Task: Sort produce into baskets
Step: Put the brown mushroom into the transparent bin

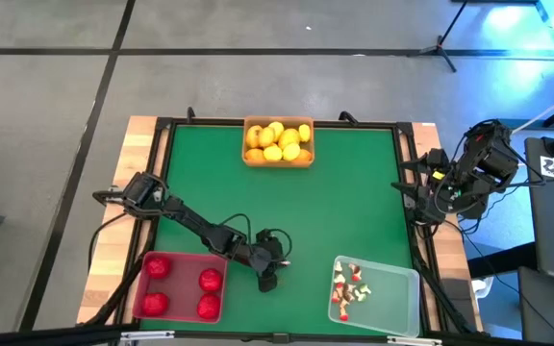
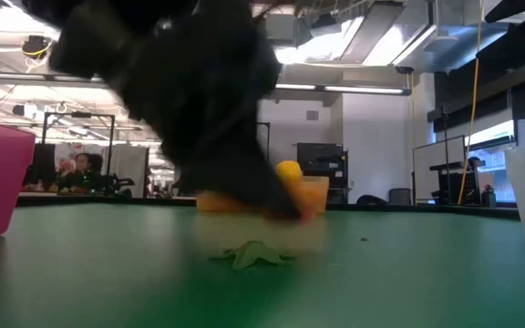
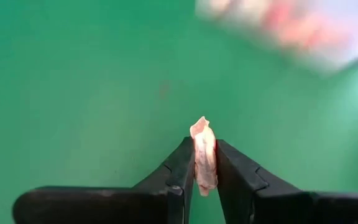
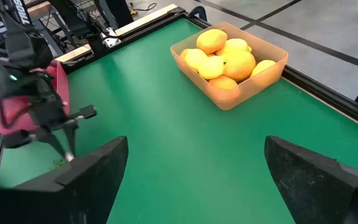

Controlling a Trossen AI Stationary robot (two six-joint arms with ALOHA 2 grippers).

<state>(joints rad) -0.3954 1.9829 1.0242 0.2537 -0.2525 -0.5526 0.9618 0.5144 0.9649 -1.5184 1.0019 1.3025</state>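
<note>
Green tabletop (image 1: 344, 192); yellow and orange fruits (image 1: 278, 141) in orange-tan basket (image 1: 279, 162), red fruits (image 1: 183, 286) in translucent red basket (image 1: 179, 259), whitish-and-red bits (image 1: 350, 289) in clear whitish basket (image 1: 400, 296), pale pinkish-white bit (image 3: 204, 155) between black jaws of left gripper (image 3: 204, 171).

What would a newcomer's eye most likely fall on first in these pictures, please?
Probably the left gripper, low over the green table between the red basket and the clear basket, shut on a small whitish-pink piece. Next, the orange basket heaped with yellow fruits at the table's far edge. The right gripper waits open at the table's right side.
</note>
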